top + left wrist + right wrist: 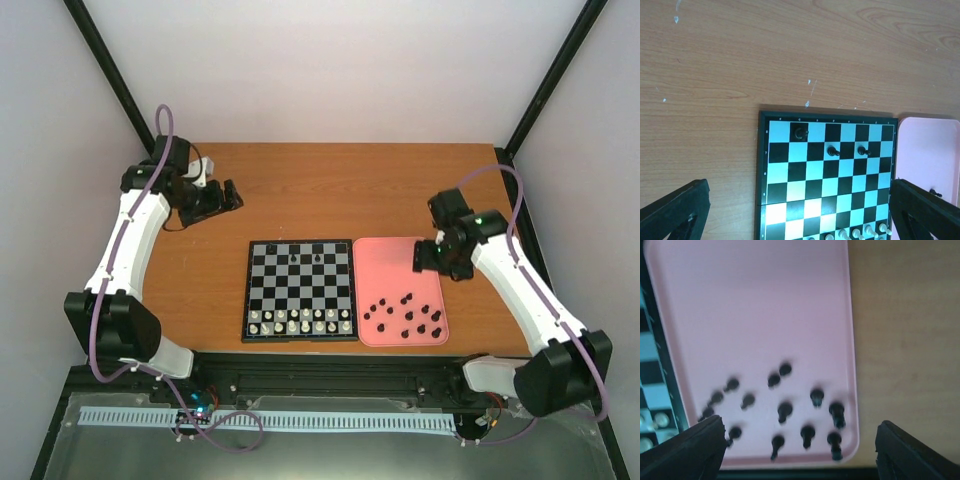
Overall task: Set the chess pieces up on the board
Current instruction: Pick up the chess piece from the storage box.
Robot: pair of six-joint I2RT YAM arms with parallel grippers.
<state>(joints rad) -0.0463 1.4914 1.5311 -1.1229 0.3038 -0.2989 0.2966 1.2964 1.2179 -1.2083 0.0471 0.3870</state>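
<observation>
The chessboard (299,290) lies mid-table. It carries three black pieces on its far rows (306,257), also seen in the left wrist view (833,150), and white pieces along its near rows (300,321). Several black chess pieces (405,313) lie in the pink tray (398,262); the right wrist view shows them blurred (785,411). My left gripper (228,197) is open and empty, over bare table far left of the board. My right gripper (425,258) is open and empty above the tray's far right part.
The brown wooden table (330,190) runs behind and beside the board. Black frame posts (110,75) rise at the back corners. The tray touches the board's right edge.
</observation>
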